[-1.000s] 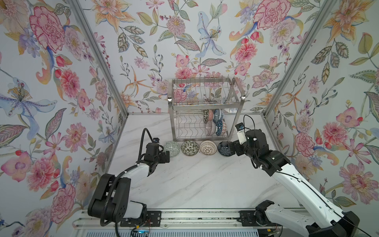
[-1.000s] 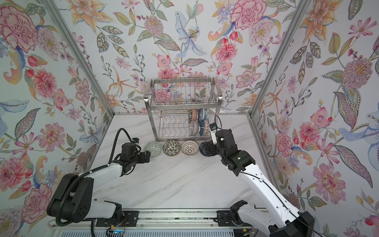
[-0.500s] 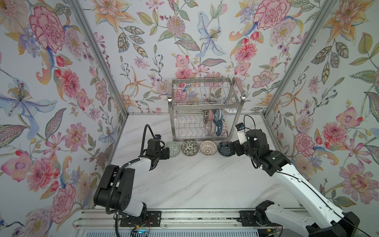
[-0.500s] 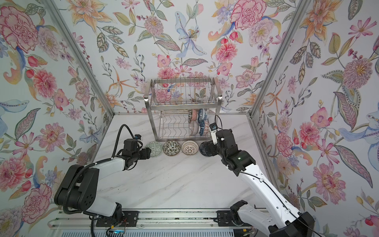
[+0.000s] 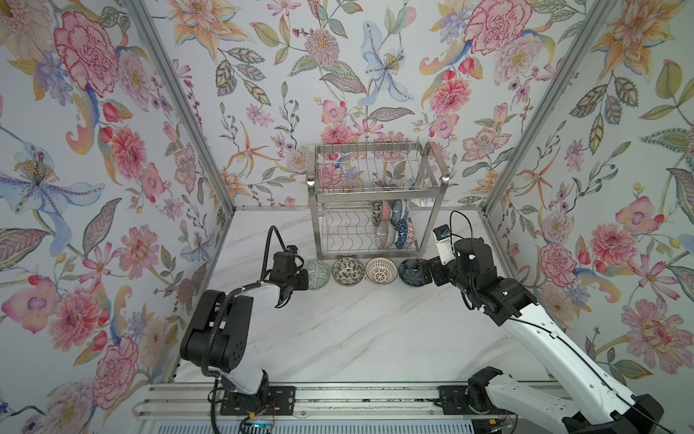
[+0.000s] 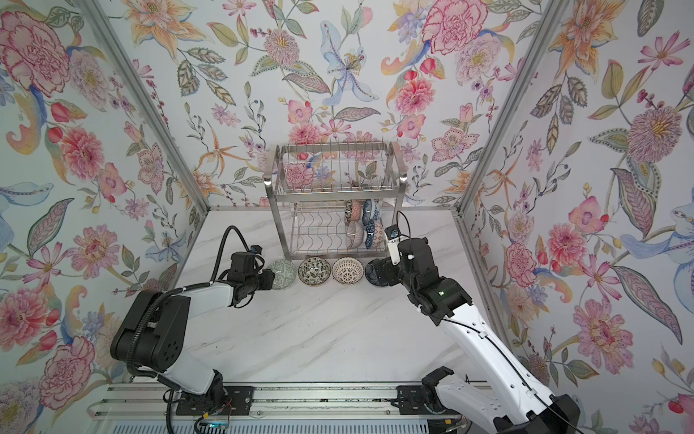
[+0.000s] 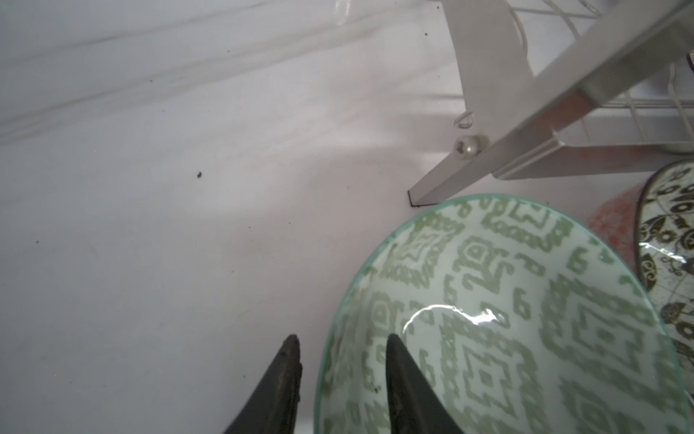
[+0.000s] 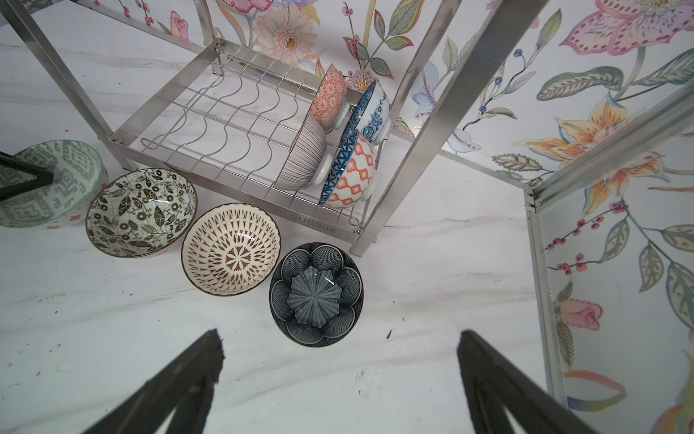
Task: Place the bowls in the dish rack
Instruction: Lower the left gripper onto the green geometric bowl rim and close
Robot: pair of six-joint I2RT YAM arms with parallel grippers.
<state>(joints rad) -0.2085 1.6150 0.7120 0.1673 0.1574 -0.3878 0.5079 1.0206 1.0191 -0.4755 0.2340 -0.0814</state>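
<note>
1. In both top views: shows the dish rack (image 5: 375, 192) with four loose bowls in a row along its front foot, on the marble table (image 5: 356, 330). Puts the left claw (image 5: 302, 280) at the green bowl (image 5: 319, 271) beside the rack's front-left leg. Puts the right claw (image 5: 422, 272) at the dark blue bowl (image 5: 407, 270) beside the front-right leg (each arm nearest its own end of the row).
2. In the left wrist view: has the fingers (image 7: 402, 375) apart, straddling the green bowl's rim, one inside and one outside. Leaves a sliver of table between the outer finger and the wall, so not clamped yet. Places the bowl rackward of the claw. Reads as glossy glazed ceramic, thin-rimmed and round, probably slippery.
3. In the right wrist view: shows the right claw spread wide and holding nothing. Sets the dark blue bowl straight ahead between the fingers, toward the rack's front-right leg. Shows the racked bowls (image 8: 338, 150) standing on edge at the right end of the rack's lower shelf of wavy steel wire.
</note>
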